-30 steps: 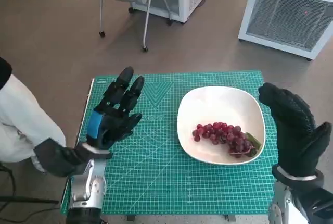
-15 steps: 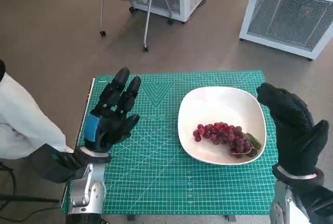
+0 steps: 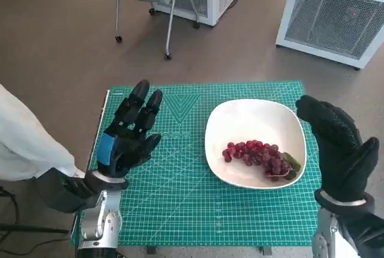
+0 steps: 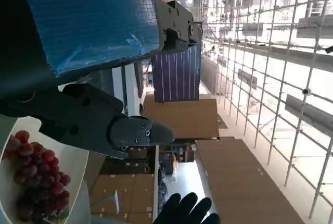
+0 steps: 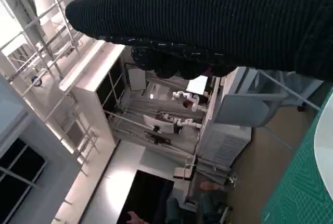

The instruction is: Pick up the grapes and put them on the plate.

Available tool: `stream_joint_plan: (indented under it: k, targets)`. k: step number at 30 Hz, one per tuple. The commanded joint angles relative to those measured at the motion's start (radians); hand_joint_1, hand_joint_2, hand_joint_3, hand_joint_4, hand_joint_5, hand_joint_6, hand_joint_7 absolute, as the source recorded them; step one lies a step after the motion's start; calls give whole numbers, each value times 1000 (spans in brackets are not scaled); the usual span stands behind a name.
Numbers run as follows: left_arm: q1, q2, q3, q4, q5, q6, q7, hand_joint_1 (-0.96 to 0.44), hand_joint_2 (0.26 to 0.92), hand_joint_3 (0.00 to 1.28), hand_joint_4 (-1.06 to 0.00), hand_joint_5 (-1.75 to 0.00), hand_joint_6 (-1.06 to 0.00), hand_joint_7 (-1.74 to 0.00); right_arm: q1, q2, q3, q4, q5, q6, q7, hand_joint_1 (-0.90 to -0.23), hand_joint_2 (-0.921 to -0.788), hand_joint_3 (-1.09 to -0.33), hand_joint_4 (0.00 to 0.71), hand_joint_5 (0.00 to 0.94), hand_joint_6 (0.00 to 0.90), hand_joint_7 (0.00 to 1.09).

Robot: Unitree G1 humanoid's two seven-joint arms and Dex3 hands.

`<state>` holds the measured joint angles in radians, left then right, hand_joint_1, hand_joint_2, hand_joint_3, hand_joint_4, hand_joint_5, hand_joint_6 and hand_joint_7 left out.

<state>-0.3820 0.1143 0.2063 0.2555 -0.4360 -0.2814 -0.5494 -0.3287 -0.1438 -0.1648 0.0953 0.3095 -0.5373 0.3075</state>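
The grapes (image 3: 259, 158) lie on the plate (image 3: 252, 117), toward its near right side, with a green leaf at the bunch's right end; the plate sits on the right half of the green mat (image 3: 180, 198). The left hand (image 3: 127, 135) hovers over the mat's left part, well apart from the plate, its fingers (image 3: 139, 103) straight, close together and pointing away from the robot, holding nothing. The right hand (image 3: 339, 150) is raised just beside the plate's right edge, fingers extended upward and empty, touching neither plate nor grapes. In the left wrist view the grapes (image 4: 34, 174) show on the plate (image 4: 73, 164) beyond the black fingers (image 4: 104, 125), which close on nothing.
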Motion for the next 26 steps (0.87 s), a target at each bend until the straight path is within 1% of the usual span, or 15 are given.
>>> stream_joint_plan:
  k: [1, 4, 6, 11, 14, 17, 23, 26]
  targets:
    - [22, 1, -4, -19, -6, 7, -4, -396, 921, 244, -136, -6, -259, -13, 3, -9, -3, 5, 5, 11, 12, -528, -921, -557, 464, 5, 113, 543]
    - [26, 2, -4, -23, -4, 4, -4, -392, 921, 243, -137, -6, -261, -15, 4, -9, -3, 5, 7, 10, 14, -527, -921, -557, 464, 5, 113, 541]
    - [29, 5, -5, -26, 2, -2, -3, -364, 921, 237, -141, -7, -268, -19, 5, -8, -3, 6, 8, 9, 16, -527, -921, -557, 465, 5, 113, 541]
    - [39, 13, -7, -34, 36, -38, 6, -181, 921, 219, -173, -20, -301, -38, 7, -6, -3, 7, 10, 8, 19, -528, -921, -557, 465, 5, 115, 539]
    - [43, 16, -7, -33, 66, -74, 15, -72, 921, 217, -221, -41, -330, -56, 8, -6, -3, 7, 10, 7, 19, -530, -921, -557, 465, 5, 115, 538]
    - [48, 15, -6, -34, 89, -110, 28, -5, 921, 220, -276, -66, -363, -78, 9, -6, -3, 6, 8, 7, 18, -531, -921, -557, 465, 5, 116, 536]
    - [52, 6, -6, -34, 100, -141, 52, 26, 921, 213, -336, -104, -388, -125, 8, -7, -3, 3, 4, 9, 16, -530, -921, -556, 465, 4, 117, 534]
    - [54, 5, -8, -41, 100, -141, 63, 18, 921, 198, -340, -172, -335, -274, 7, -7, -3, 3, 3, 9, 15, -528, -921, -555, 465, 4, 117, 532]
